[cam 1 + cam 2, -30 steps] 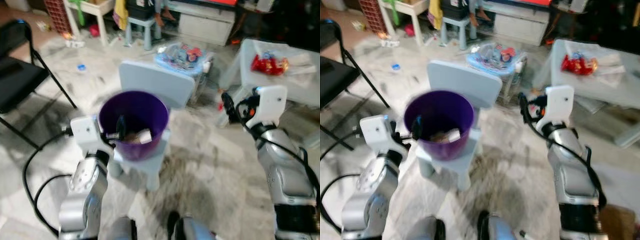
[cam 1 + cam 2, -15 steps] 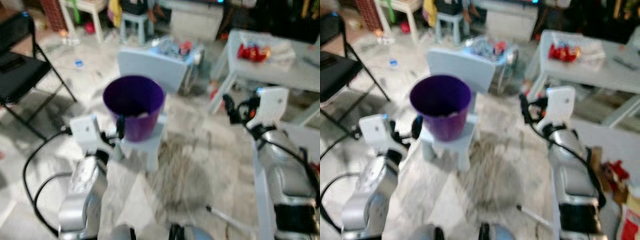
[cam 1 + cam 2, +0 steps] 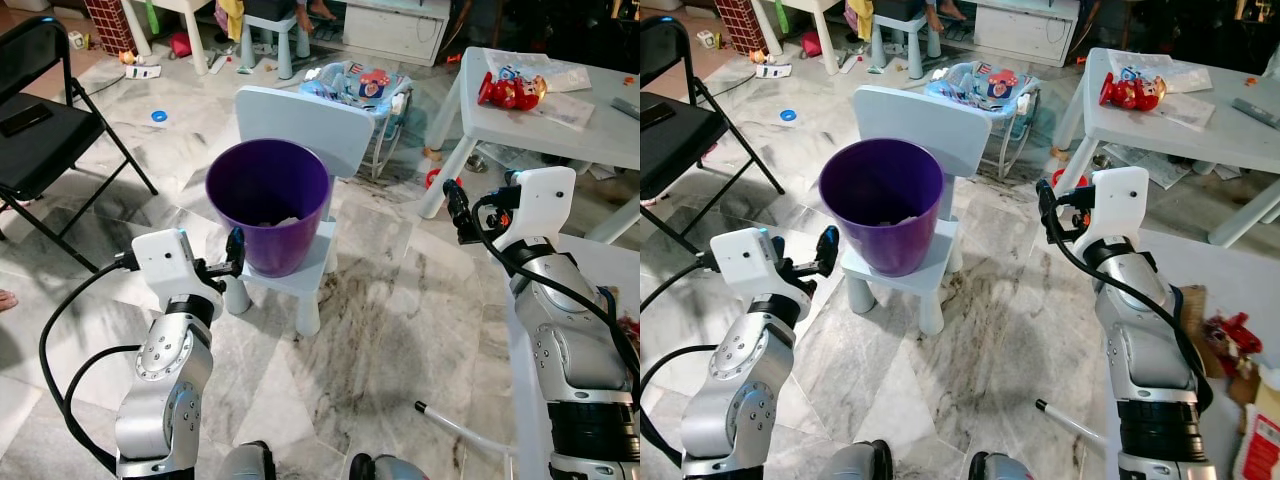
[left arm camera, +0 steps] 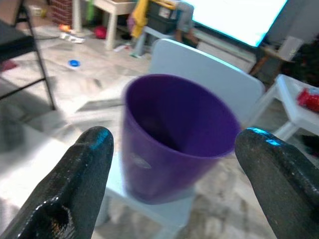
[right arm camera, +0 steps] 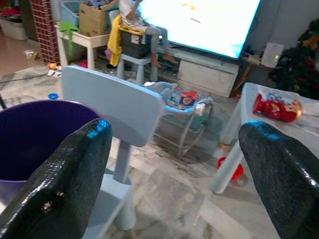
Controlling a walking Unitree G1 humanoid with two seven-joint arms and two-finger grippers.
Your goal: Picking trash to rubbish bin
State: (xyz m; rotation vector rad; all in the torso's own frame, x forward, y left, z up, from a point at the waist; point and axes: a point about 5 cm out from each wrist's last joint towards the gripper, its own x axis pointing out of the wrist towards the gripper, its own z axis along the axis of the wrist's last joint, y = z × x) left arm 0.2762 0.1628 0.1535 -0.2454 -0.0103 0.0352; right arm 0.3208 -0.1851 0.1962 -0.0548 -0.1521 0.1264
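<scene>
Bin [image 3: 268, 205] on chair [image 3: 300, 150] holds scraps — both grippers' fingers spread, empty; I'd find floor litter next.

My left gripper [image 3: 235, 250] has moved back from the purple plastic bin [image 3: 268, 205] on the pale blue child's chair [image 3: 310, 135] and now hangs just beside its wall, fingers spread and empty.
</scene>
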